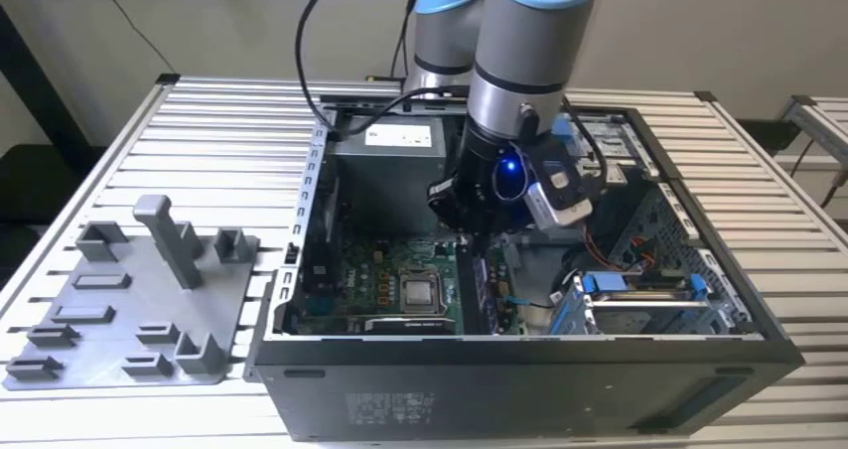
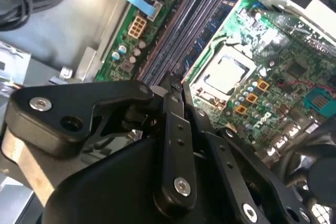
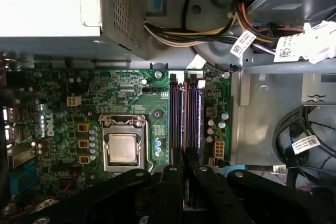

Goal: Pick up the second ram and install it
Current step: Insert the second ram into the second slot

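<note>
My gripper (image 1: pixel 467 223) is down inside the open computer case (image 1: pixel 305 221), over the green motherboard (image 3: pixel 157 90). In both wrist views its two black fingers (image 3: pixel 171 174) stand close together right over the long memory slots (image 3: pixel 193 114). A thin dark strip, the second ram (image 3: pixel 182 124), runs edge-on from between the fingers along the slots, and the gripper is shut on it. How deep the strip sits in its slot is hidden from me. The square silver processor (image 3: pixel 123 148) lies beside the slots.
A grey power supply box (image 1: pixel 397 141) fills the case's back, with cable bundles (image 3: pixel 173 32) trailing from it. Blue drive clips (image 1: pixel 636 285) sit at the exterior view's right. On the slatted table (image 1: pixel 225 141), a grey fixture tray (image 1: pixel 133 310) stands left of the case.
</note>
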Controlling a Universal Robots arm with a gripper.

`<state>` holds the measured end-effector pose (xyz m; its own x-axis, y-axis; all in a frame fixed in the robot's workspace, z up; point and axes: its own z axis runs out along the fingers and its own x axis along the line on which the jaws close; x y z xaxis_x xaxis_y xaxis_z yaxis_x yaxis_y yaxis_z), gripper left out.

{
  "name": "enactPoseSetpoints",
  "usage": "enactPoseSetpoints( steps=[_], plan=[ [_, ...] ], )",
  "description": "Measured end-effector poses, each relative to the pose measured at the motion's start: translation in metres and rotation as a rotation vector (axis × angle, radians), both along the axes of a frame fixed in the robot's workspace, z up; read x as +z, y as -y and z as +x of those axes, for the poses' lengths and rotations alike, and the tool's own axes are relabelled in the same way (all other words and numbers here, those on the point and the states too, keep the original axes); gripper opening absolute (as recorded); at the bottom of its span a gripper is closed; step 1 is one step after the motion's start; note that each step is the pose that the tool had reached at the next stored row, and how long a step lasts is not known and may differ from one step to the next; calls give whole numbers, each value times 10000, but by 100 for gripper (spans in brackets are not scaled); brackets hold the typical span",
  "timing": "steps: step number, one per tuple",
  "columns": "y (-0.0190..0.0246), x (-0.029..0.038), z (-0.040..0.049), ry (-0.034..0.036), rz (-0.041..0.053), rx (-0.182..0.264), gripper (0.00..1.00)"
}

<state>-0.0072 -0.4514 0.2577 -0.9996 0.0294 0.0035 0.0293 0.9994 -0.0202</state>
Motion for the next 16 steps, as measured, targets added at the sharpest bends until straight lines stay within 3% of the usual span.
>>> enactPoseSetpoints(
  steps=[3, 7, 16],
  plan=[
    [39, -10, -1, -2, 1, 0, 14],
    [50, -17, 0, -4, -1, 0, 14],
    [50, -152, -3, -13, -53, 0, 14]
  ],
)
